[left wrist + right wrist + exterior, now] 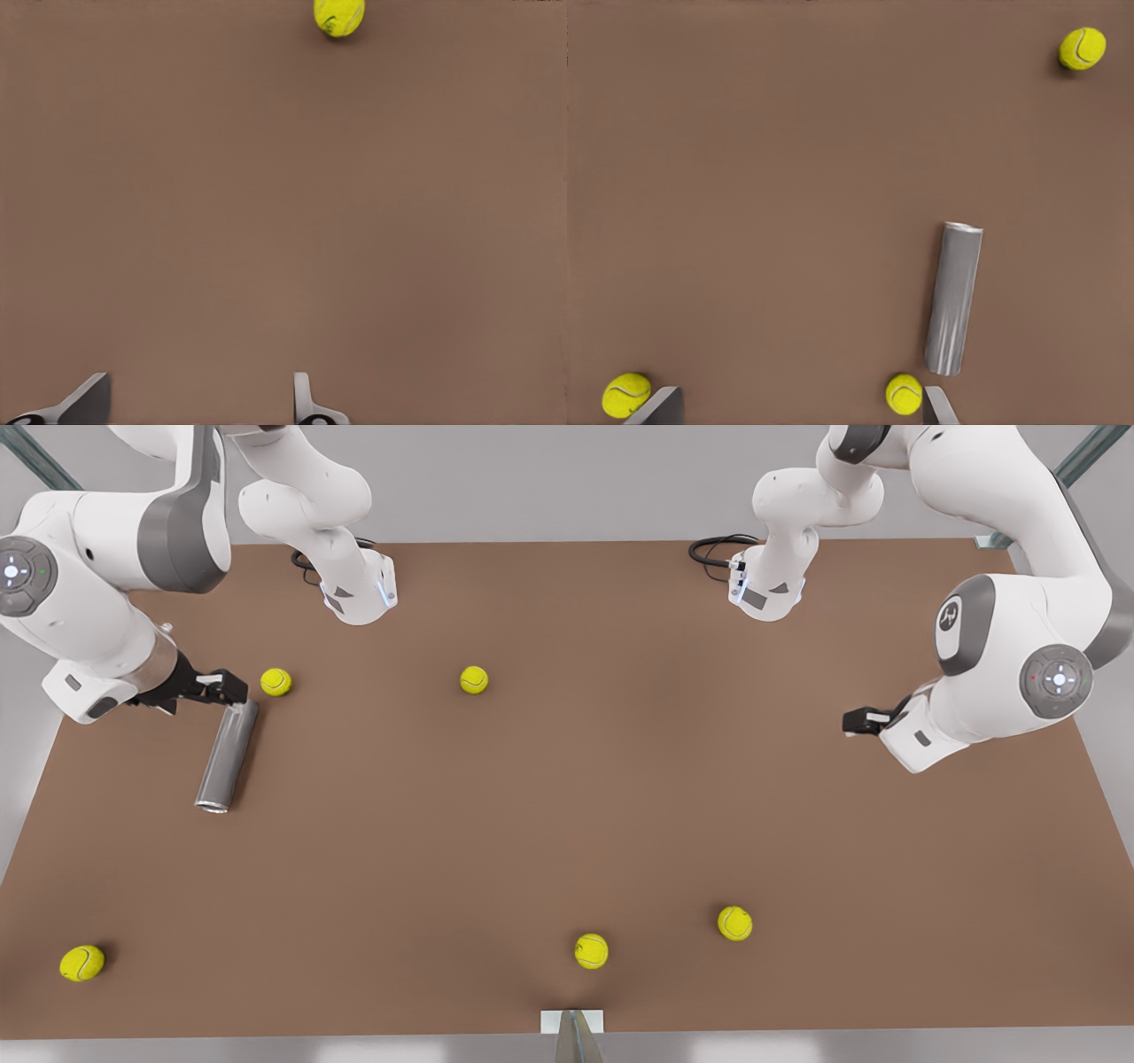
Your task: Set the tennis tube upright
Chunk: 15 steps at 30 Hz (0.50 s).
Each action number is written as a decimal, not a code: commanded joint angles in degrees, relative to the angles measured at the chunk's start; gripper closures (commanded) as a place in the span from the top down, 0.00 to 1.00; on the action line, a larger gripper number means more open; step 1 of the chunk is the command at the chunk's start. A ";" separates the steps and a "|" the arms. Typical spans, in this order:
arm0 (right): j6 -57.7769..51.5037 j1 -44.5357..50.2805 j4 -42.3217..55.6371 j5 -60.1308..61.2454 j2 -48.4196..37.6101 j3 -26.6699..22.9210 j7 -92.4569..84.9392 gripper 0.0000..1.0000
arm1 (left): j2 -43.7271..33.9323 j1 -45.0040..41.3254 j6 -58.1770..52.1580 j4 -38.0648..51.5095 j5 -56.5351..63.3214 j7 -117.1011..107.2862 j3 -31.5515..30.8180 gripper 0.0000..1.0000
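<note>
Lying flat on the brown table point(567, 797), toward the front view's left, the tennis tube point(228, 755) is found not yet upright. Its long axis is directed from the right gripper point(232, 688) toward the near table edge, slanted slightly to the front view's left, and its lighter-rimmed end is pointed away from that gripper. The right gripper is held high above the table, well clear of the tube; no contact is made. In the right wrist view the fingers point(937, 405) of the right gripper point(799, 398) are seen spread wide with nothing between them, and the tube point(953, 299) is placed just beside one finger, outside the gap. A tennis ball point(275, 682) is located just beside the same end of the tube. The right arm is judged the nearer one, and a sideways shift is judged necessary so that the tube's end is straddled across its axis. At the front view's right, well apart from the tube, the left gripper point(852, 722) is kept waiting, its fingers parted and empty above bare table.
</note>
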 commanded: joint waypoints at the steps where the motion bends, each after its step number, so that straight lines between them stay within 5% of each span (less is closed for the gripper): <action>1: 1.93 -0.44 -0.03 0.01 -0.06 -0.08 -1.49 1.00 | -0.05 -0.08 0.03 -0.03 0.08 1.10 0.34 1.00; 4: 1.05 -1.23 -8.28 -1.84 -1.55 -0.69 -10.45 1.00 | 0.74 -0.17 -0.23 -0.12 -0.19 0.92 0.43 1.00; 8: 20.82 -5.27 -28.24 -4.12 -5.07 -0.60 -10.72 1.00 | 1.44 -0.17 -0.14 -0.47 -0.19 0.92 0.43 1.00; 15: 44.30 -15.82 -44.94 -3.51 -7.80 -0.69 -16.96 1.00 | 1.79 -0.61 -0.23 -1.00 -0.19 0.92 0.43 1.00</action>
